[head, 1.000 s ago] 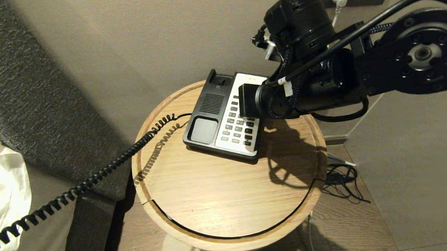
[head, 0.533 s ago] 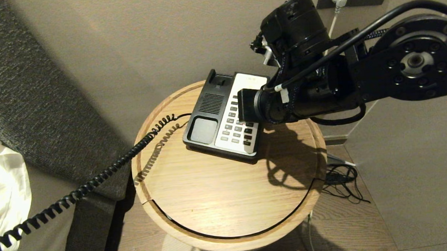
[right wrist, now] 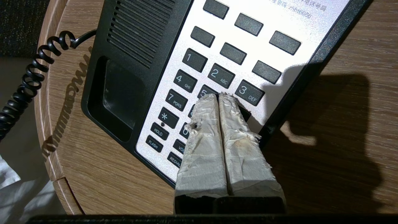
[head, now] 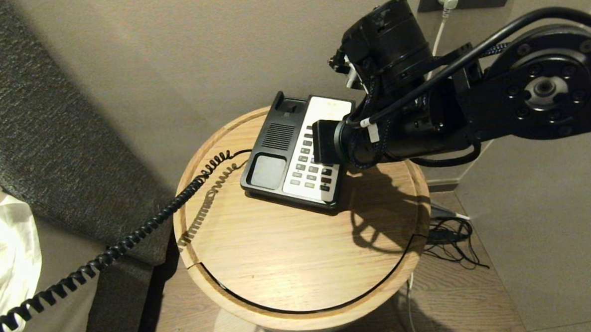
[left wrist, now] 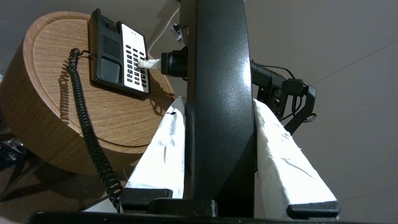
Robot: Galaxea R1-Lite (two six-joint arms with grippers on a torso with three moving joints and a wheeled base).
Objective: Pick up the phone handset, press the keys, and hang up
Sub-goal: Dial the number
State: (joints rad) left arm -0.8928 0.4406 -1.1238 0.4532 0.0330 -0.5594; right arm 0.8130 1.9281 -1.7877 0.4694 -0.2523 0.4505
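Currently we note the round wooden counter (head: 289,256) filling the head view's centre, with the phone base (head: 270,152) sitting toward 12 o'clock on it. Its cradle is empty, so pickup reads as done. The coiled cord (head: 129,238) leaves the base at 9 o'clock and runs off the counter toward 8 o'clock, out of the head view. The phone handset (left wrist: 220,102) is up off the base, well apart from it: in the left wrist view the left gripper (left wrist: 219,130) has its jaws partly spread and clamped on the handset's sides. The right gripper (right wrist: 219,98) comes in from 3 o'clock over the base; its taped jaws are pressed together, empty, tips on the keypad (right wrist: 199,77) between the 5 key and the key at its 3 o'clock side. We judge key pressing underway; hanging up remains.
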